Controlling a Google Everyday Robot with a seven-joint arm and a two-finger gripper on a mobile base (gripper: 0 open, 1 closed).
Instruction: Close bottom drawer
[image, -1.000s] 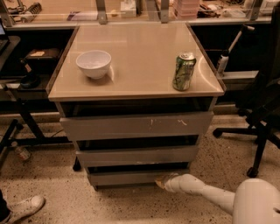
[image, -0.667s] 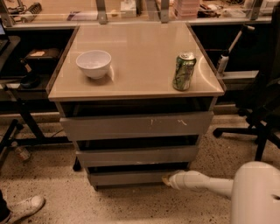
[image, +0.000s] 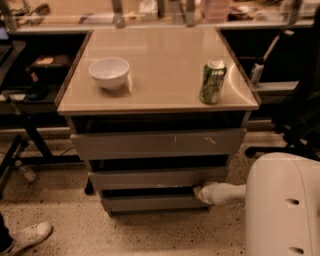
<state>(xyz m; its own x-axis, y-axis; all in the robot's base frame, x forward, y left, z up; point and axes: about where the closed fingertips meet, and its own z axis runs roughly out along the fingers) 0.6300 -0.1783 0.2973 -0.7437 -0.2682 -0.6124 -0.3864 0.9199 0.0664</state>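
Note:
The bottom drawer is the lowest of three grey drawer fronts of the cabinet and stands out only a little, with a dark gap above it. My white arm reaches in from the right. My gripper is at the right end of the bottom drawer's front, at its top edge, touching or nearly touching it. The middle drawer front and the wide top front with white scratch marks sit above.
A white bowl and a green can stand on the beige cabinet top. A black office chair is at the right. Black desk legs and a white shoe are at the left. Speckled floor in front.
My gripper has moved up and inward against the bottom drawer's right end, and the drawer has not moved. The arm body has come closer to the camera.

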